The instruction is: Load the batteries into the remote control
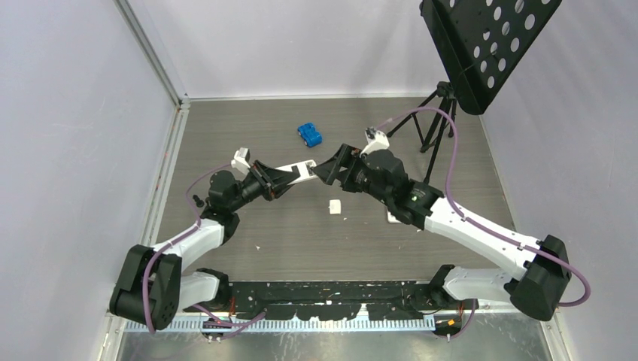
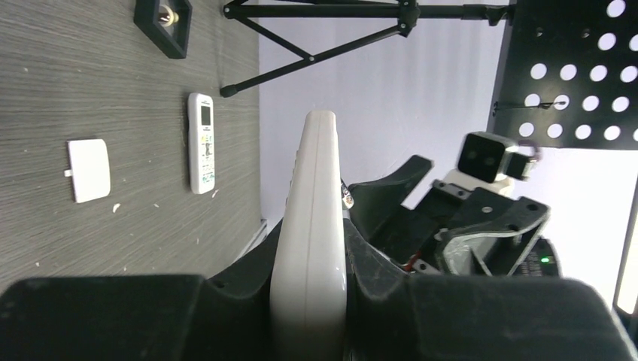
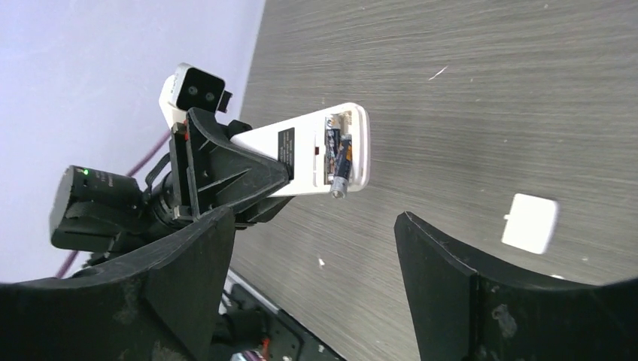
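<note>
Here, the left claw point(image 1: 280, 178) clenches the remote control point(image 3: 305, 150) aloft above the middle of the bench point(image 1: 226, 135), one battery point(image 3: 340, 164) jutting from its open slot point(image 3: 331, 128), so the released right claw point(image 3: 310, 222) likely needs to press it home next.

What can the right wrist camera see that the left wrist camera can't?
Only the right wrist view shows the open slot of the remote control, a battery poking out. Only the left wrist view shows a second remote on the table and a black stand. Both show the held remote control and the small white cover.
</note>
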Available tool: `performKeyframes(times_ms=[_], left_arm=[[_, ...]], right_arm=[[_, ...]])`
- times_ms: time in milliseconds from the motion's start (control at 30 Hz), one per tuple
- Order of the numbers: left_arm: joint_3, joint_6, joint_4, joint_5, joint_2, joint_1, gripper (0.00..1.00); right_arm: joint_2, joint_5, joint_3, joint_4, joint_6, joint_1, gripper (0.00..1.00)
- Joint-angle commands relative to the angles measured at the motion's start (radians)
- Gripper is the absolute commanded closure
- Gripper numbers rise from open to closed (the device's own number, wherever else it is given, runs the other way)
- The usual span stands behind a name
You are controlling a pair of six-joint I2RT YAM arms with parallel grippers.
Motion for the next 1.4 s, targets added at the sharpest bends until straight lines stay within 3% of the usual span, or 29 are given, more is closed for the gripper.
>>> performKeyframes(times_ms=[0, 200, 500, 833, 1167, 1367], left_arm=[[0.002, -0.056, 0.1, -0.016, -0.036, -0.002, 1.0], [-0.005, -0.113, 0.134, -0.029, -0.044, -0.002, 1.0], [-0.044, -0.177, 0.182, -0.073, -0.053, -0.002, 1.0], [-0.066, -0.251, 0.25, -0.078, -0.044, -0.002, 1.0], [-0.079, -0.284, 0.277, -0.085, -0.041, -0.002, 1.0], [-0.081, -0.284, 0.288, -0.082, -0.029, -0.002, 1.0]], right_arm=[[-0.066, 0.021, -0.128, 0.276, 0.179, -0.001, 0.16], [-0.061, 0.032, -0.24, 0.47, 0.4, -0.001, 0.11], [0.007, 0.044, -0.274, 0.636, 0.545, 0.0, 0.11], [0.07, 0.041, -0.256, 0.632, 0.597, 0.0, 0.21], [0.157, 0.028, -0.236, 0.688, 0.591, -0.001, 0.45], [0.157, 0.039, -0.235, 0.683, 0.577, -0.001, 0.49]])
